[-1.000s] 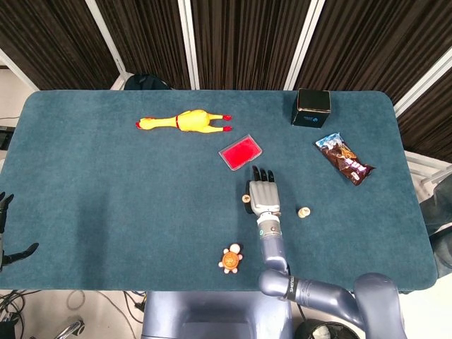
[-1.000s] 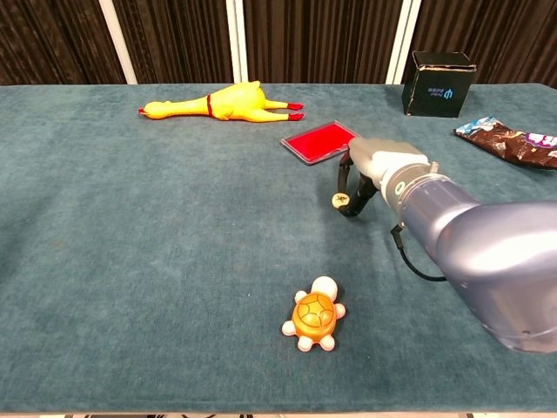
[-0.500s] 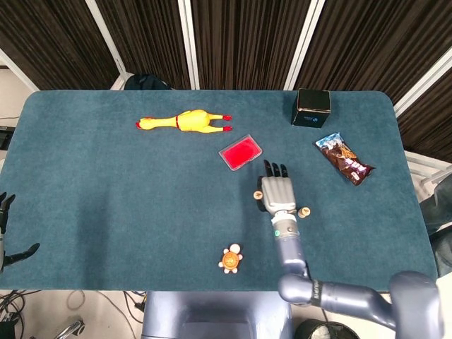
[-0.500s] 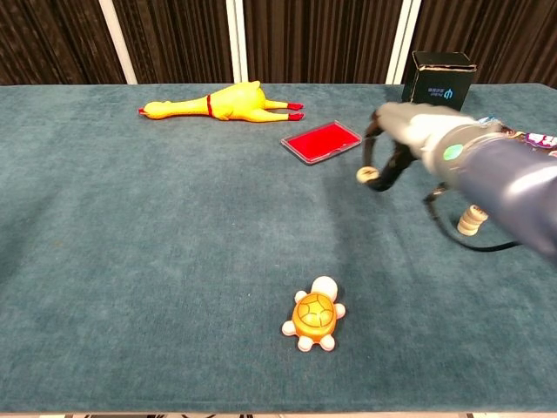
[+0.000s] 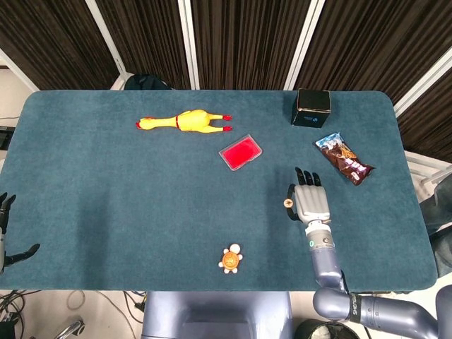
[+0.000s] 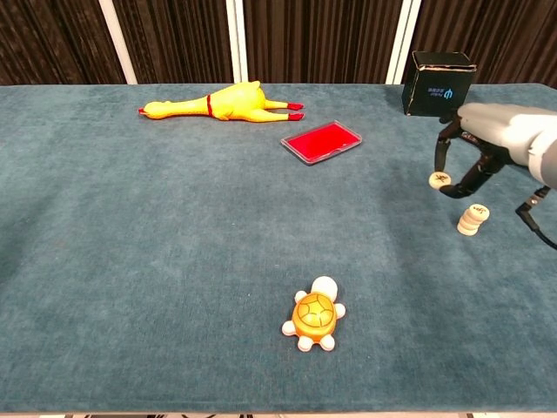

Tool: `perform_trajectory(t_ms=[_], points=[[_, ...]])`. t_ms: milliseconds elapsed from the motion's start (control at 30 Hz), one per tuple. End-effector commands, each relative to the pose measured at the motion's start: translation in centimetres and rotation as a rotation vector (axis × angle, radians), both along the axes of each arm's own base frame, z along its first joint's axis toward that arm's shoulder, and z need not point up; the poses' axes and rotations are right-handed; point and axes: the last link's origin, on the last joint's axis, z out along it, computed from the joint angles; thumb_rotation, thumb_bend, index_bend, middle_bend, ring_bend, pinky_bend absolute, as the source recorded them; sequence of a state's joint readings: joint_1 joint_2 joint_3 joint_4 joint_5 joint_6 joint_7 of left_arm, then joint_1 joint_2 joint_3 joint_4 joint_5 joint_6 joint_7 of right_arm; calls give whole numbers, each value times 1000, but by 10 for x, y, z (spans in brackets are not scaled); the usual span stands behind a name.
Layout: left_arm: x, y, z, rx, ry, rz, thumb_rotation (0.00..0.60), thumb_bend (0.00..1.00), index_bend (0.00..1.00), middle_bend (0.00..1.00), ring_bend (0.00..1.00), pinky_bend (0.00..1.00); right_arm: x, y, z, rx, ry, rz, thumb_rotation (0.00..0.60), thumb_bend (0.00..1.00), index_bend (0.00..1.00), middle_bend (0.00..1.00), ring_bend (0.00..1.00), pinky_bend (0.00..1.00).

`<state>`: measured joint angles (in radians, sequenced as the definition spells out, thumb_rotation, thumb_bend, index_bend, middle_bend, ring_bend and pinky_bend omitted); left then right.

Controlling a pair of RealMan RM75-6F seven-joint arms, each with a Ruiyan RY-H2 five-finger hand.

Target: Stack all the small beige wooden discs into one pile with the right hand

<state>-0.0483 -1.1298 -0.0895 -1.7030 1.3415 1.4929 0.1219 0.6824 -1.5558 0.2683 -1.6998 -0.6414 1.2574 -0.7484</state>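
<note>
Small beige wooden discs first: you've got one small beige wooden disc (image 6: 439, 180) pinched in your right hand (image 6: 470, 161), thumb and a finger clamped on it, up off the teal felt desk (image 6: 157, 261). In the chest view it sits at the right side of the frame, up and to the left of the short pile of beige wooden discs (image 6: 473, 219) that stands on the desk near the right edge. Disc and pile are near each other but apart. From the head view your right hand (image 5: 308, 201) is in the lower right part of the frame, fingers pointing toward the top, and the disc (image 5: 288, 204) peeks out at its left side. The pile itself is hidden under the hand in that view.

Your left hand (image 5: 4, 229) only just shows at the far left edge of the head view, off the desk, fingers spread with nothing in them.

Other stuff on the desk: a yellow rubber chicken (image 6: 222, 102) lying on its side in the upper left, a flat red rectangular tray (image 6: 321, 142) near the upper middle, a black cube-shaped box (image 6: 439, 84) at the upper right, a dark crinkly snack bag (image 5: 345, 159) on the right side, and an orange and cream toy turtle (image 6: 314, 315) low in the middle, well apart from the discs.
</note>
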Motion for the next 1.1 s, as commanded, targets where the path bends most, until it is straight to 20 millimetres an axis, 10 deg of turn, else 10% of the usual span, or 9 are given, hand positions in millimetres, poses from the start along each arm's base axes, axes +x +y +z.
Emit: perform_trajectory(t_ms=[33, 1100], points=[[0, 0, 0, 1, 1, 1, 600, 32, 88, 0, 0, 0, -6, 1, -1, 1, 3, -4, 600, 417, 533, 0, 0, 0], [0, 0, -1, -1, 3, 4, 600, 33, 88, 0, 0, 0, -39, 8, 10, 12, 38, -63, 600, 430, 533, 0, 0, 0]])
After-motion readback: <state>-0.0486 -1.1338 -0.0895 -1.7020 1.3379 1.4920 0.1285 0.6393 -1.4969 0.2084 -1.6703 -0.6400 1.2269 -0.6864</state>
